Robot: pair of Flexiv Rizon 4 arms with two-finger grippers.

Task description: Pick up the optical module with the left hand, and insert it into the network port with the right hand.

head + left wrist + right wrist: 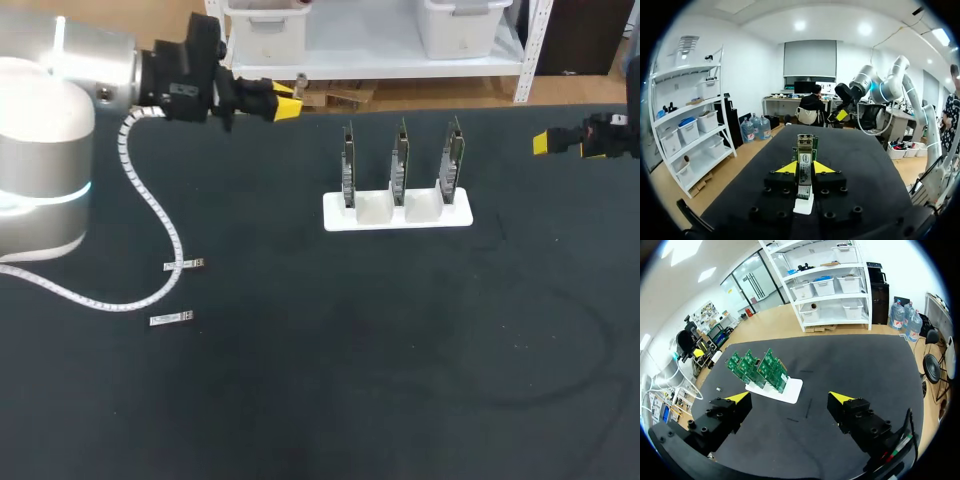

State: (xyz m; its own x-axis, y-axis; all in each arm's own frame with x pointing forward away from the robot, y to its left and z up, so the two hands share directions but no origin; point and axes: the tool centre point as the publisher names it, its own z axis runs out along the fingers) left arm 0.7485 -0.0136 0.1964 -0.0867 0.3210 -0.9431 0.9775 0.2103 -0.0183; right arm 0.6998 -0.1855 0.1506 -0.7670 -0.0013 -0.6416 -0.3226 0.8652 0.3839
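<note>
My left gripper (287, 104) hangs over the table's far left, shut on an optical module (300, 81) whose metal end sticks out past the yellow tips. In the left wrist view the module (804, 165) stands clamped between the fingers (788, 168). Three green circuit boards (399, 160) stand upright in a white rack (340, 215) at the middle back; their ports are too small to make out. My right gripper (543, 142) hovers at the far right edge, open and empty. In its wrist view the gripper (789, 398) faces the boards (758, 369) and the rack (791, 390), well apart from them.
Two spare optical modules (186, 264) (171, 318) lie on the black mat at the left, beside the left arm's white cable (158, 215). My right arm (867, 85) shows across the table in the left wrist view.
</note>
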